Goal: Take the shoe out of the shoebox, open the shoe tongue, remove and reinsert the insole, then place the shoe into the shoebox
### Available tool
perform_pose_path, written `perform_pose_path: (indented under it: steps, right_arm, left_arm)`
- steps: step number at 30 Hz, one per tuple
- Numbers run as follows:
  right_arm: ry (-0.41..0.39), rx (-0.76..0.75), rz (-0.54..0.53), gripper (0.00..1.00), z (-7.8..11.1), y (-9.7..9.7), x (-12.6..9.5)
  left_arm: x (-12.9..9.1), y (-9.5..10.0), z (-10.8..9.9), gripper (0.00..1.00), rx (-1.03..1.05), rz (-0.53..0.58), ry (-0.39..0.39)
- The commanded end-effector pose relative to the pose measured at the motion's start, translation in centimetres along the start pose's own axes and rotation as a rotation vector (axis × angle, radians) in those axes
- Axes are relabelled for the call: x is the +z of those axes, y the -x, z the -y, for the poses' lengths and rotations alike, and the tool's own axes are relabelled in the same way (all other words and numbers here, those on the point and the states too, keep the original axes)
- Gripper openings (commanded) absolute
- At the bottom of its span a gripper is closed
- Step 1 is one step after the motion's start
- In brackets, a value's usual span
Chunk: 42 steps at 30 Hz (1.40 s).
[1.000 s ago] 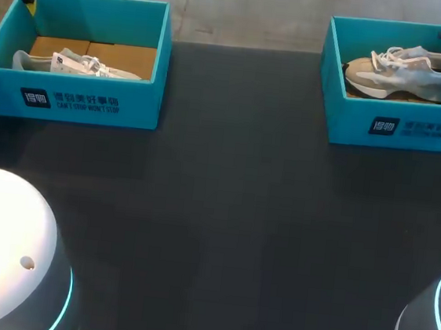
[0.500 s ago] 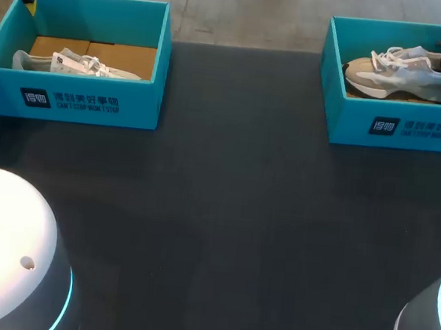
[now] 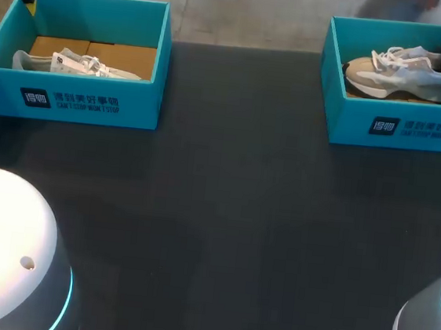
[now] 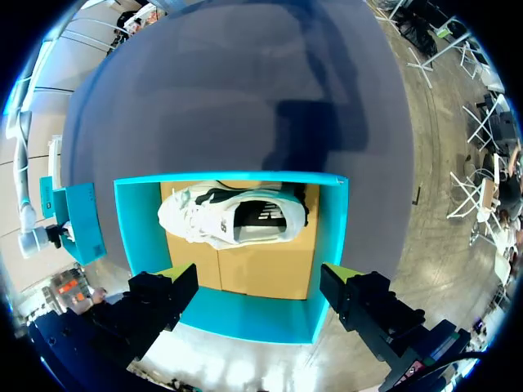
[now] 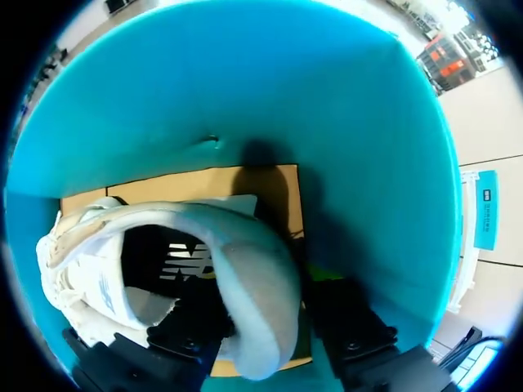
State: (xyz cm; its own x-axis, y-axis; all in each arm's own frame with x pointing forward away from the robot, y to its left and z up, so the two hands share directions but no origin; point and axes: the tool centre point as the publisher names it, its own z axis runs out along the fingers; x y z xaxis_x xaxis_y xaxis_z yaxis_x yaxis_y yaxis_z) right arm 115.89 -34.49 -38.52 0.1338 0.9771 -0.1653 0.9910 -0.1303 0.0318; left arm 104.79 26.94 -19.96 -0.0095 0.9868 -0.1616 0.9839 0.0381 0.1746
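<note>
Noting layout first: dark table [image 3: 223, 213] carried two teal boxes at its far edge, well apart, the left shoebox [image 3: 93, 104] on my left and the right shoebox [image 3: 398, 128] on my right. Each had a brown cardboard floor and held one shoe.

The white shoe [image 3: 77, 64] sat sole-down in the left shoebox, untouched. The beige shoe [image 3: 396, 73] sat sole-down in the right shoebox, its long axis running along the box, toe toward the table's middle, heel toward the wall on my right arm's side.

The right gripper [image 5: 261, 314] was down inside the right shoebox at that heel. The wrist view showed one finger inside the shoe opening and the other outside the heel, with the padded heel collar pinched between them; judged clamped on the beige shoe. The left gripper [image 4: 257, 286] hung over the far side of the left shoebox, fingers spread wide, nothing between them, the white shoe ahead of it.

Judgement: step in hand was taking the shoe out, not yet done. The right arm was the nearer arm. With the hold at the heel, the toe would likely trail low, so the lift should clear the box wall before moving toward the open table.
</note>
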Motion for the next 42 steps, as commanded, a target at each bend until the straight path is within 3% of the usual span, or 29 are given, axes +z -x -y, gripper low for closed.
perform_pose_path:
  steps: [1,7,17,26,42]
  right_arm:
    - [-0.050,0.002,0.004,0.28,-1.1,-0.1,0.4]
    - [-0.053,0.014,0.014,0.00,-1.1,0.1,0.2]
    - [-0.055,0.038,0.008,0.00,-0.4,0.2,-1.3]
    - [-0.019,0.048,0.008,0.00,0.4,0.3,-4.0]
    - [0.077,0.010,-0.011,0.00,2.7,-0.6,-12.1]
  left_arm:
    - [0.0,0.0,0.1,1.00,0.001,-0.003,0.002]
    - [0.0,0.0,0.1,1.00,0.001,-0.003,0.002]
    - [0.0,0.0,0.1,1.00,0.001,-0.003,0.002]
    - [0.0,0.0,0.1,1.00,0.001,-0.003,0.002]
    - [0.0,0.0,0.1,1.00,0.001,-0.003,0.002]
